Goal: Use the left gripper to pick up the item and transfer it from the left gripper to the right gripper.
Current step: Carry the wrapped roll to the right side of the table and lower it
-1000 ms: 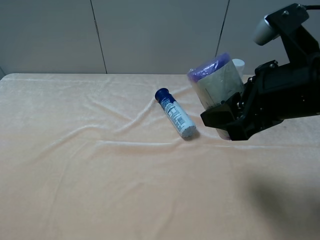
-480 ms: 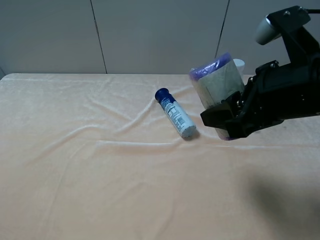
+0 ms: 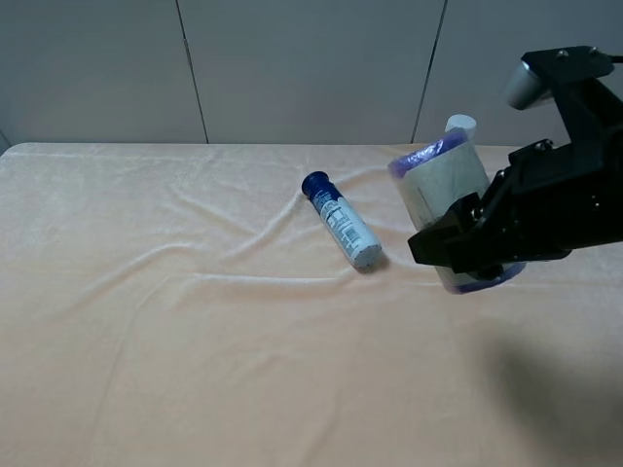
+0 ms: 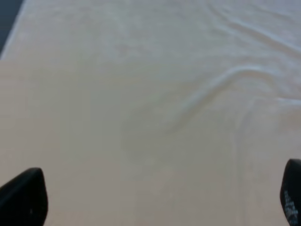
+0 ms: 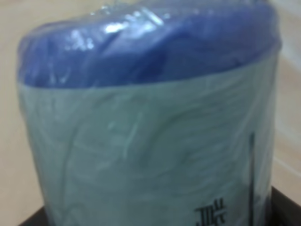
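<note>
Cloth (image 3: pixel 146 321) lies open left of the blue-capped bottle (image 3: pixel 342 223); right end effector (image 3: pixel 458 255) with item (image 3: pixel 443 180) fills the right.

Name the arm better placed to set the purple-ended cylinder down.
Right. The right tool is shut on the cylinder; the left tool is open, holding nothing, over cloth only.

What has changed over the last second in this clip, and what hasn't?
The right hand, shut on the item, carried it rightward and slightly lower in the exterior view, uncovering more of the white bottle behind it. Nothing was grasped or released. The blue-capped bottle lies where it was.
</note>
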Robot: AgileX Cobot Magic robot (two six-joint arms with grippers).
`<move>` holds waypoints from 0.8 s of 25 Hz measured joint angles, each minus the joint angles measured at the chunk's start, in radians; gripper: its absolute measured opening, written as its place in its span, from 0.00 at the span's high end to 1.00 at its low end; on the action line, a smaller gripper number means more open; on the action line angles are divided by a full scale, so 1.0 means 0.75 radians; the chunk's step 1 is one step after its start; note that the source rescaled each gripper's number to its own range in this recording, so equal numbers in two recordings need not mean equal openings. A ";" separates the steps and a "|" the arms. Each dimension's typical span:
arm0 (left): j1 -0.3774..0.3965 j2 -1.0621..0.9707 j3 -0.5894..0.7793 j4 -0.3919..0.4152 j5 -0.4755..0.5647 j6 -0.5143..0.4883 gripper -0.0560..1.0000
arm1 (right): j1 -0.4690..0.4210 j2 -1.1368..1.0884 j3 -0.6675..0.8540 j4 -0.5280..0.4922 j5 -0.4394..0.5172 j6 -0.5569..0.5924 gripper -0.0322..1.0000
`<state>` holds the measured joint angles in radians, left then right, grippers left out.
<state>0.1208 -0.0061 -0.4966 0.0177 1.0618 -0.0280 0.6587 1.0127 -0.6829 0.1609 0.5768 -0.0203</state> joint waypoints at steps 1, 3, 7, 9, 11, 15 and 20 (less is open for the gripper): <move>0.019 0.000 0.000 0.000 0.000 0.000 0.01 | -0.004 0.000 0.000 -0.027 0.009 0.035 0.94; 0.030 0.000 0.000 0.000 0.000 0.000 0.01 | -0.024 0.002 0.000 -0.069 0.033 0.091 0.94; 0.030 0.000 0.000 0.000 0.000 0.000 0.01 | -0.102 0.050 0.000 -0.099 0.064 0.129 0.94; 0.030 0.000 0.000 0.000 0.000 0.000 0.01 | -0.141 0.104 0.000 -0.101 0.067 0.132 0.94; 0.030 0.000 0.000 0.000 0.000 0.000 0.01 | -0.185 0.164 0.000 -0.103 0.072 0.132 0.94; 0.030 0.000 0.000 0.000 0.000 0.001 0.01 | -0.283 0.289 0.000 -0.103 0.072 0.131 0.94; 0.030 0.000 0.000 0.000 0.000 0.001 0.01 | -0.407 0.443 -0.029 -0.104 0.077 0.086 0.94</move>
<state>0.1431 -0.0061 -0.4966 0.0177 1.0618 -0.0270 0.3534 1.3450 -0.7047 0.0827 0.6347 0.0438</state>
